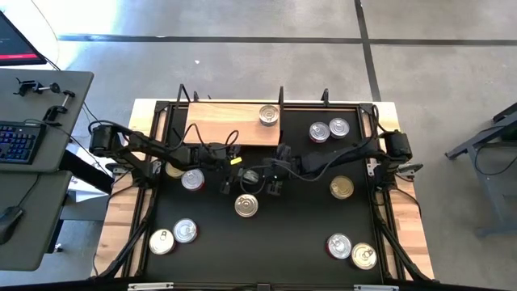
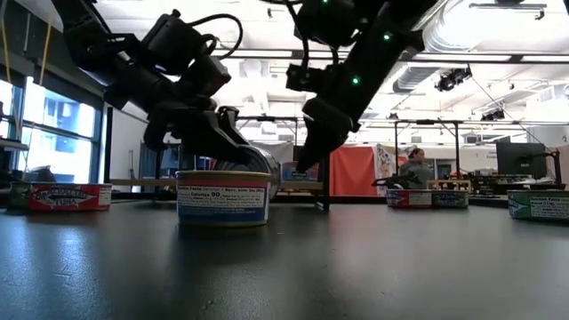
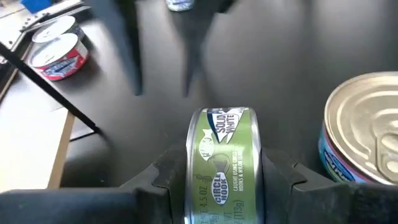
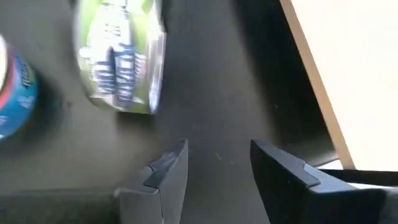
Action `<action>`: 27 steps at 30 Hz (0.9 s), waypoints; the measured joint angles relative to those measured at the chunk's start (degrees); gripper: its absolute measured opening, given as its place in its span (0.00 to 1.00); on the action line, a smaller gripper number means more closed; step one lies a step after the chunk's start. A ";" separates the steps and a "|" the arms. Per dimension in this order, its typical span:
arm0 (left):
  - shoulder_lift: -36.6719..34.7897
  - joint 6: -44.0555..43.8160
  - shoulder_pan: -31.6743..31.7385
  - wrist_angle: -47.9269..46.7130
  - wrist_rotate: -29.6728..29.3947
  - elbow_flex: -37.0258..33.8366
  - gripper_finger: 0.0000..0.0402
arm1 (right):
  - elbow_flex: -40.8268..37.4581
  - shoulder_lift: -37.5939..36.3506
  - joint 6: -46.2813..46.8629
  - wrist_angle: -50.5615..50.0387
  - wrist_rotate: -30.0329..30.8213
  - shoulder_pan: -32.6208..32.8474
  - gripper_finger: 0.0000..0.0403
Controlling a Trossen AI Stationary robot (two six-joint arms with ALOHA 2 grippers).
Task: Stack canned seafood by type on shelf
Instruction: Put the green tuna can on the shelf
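Observation:
My left gripper [image 3: 225,186] is over the middle of the black mat, shut on a green-labelled can [image 3: 225,158] turned on its edge. The same can [image 4: 121,56] shows in the right wrist view. My right gripper [image 4: 214,174] is open and stands just right of it, touching nothing. The light wooden shelf [image 1: 226,123] lies at the far edge and bears one silver-lidded can [image 1: 269,114] on its base. A blue-sided can [image 1: 246,204] stands on the mat near both grippers. Other cans are scattered over the mat. My left gripper pinches the green-labelled can between its two fingers [image 3: 283,177], one finger on each flat face. The can stands on edge, its curved labelled side [image 3: 224,140] facing the wrist camera. The fingers come slanting down from the table's left.
Two cans [image 1: 329,129] stand right of the shelf. A red-sided can [image 1: 192,179] and a gold one [image 1: 171,168] lie under the left arm, another gold one [image 1: 342,187] to the right. Pairs sit near the front corners [image 1: 173,236] [image 1: 351,250]. A black frame rims the mat.

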 joint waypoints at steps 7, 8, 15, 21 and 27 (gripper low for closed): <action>0.00 -0.76 -0.43 2.10 -0.02 0.02 0.31 | -12.73 -0.14 2.55 24.67 3.91 5.23 0.41; 0.00 -0.73 -0.43 2.93 -0.02 0.02 0.31 | -14.23 -0.22 2.82 27.70 3.91 5.85 0.41; -0.42 -0.64 -0.41 8.45 -0.04 0.04 0.31 | -17.92 -0.45 10.66 29.54 5.87 7.24 0.42; -3.81 -0.18 -0.29 9.98 1.96 0.09 0.31 | -17.16 -1.00 11.08 25.01 5.63 4.30 0.51; -4.90 -2.18 2.98 9.83 7.28 0.09 0.31 | -19.51 0.27 -2.15 45.95 1.59 3.81 0.60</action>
